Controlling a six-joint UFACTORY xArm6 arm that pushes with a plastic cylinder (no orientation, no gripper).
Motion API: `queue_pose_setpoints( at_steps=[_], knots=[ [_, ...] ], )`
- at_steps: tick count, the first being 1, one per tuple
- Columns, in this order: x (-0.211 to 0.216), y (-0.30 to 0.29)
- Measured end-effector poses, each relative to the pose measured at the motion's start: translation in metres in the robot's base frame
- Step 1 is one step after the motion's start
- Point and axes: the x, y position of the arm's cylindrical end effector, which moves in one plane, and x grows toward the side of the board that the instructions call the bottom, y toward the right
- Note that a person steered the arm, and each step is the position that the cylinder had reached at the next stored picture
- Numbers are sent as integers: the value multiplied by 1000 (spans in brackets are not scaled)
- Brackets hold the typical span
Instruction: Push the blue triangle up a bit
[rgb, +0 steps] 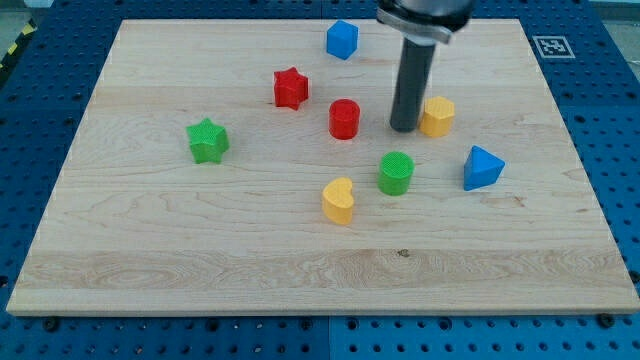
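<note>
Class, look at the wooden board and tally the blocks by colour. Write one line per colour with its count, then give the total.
Blue: 2, the blue cube and the blue triangle
Red: 2, the red star and the red cylinder
Green: 2, the green star and the green cylinder
Yellow: 2, the yellow hexagon and the yellow heart
Total: 8 blocks

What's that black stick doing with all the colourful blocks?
That stick is a robot arm's rod, and my tip slides on the wooden board to push blocks. The job is to nudge the blue triangle up a bit. Right now my tip sits just left of the yellow hexagon block and right of the red cylinder, above and left of the blue triangle, not touching it. The triangle lies near the view's right, right of the green cylinder.
</note>
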Motion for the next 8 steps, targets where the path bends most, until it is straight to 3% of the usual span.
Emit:
queue_pose_setpoints(
  at_steps=[1,3,5,6,8],
  knots=[
    [24,10],
    [21,21],
    [13,71],
    [27,111],
    [98,113]
  ],
)
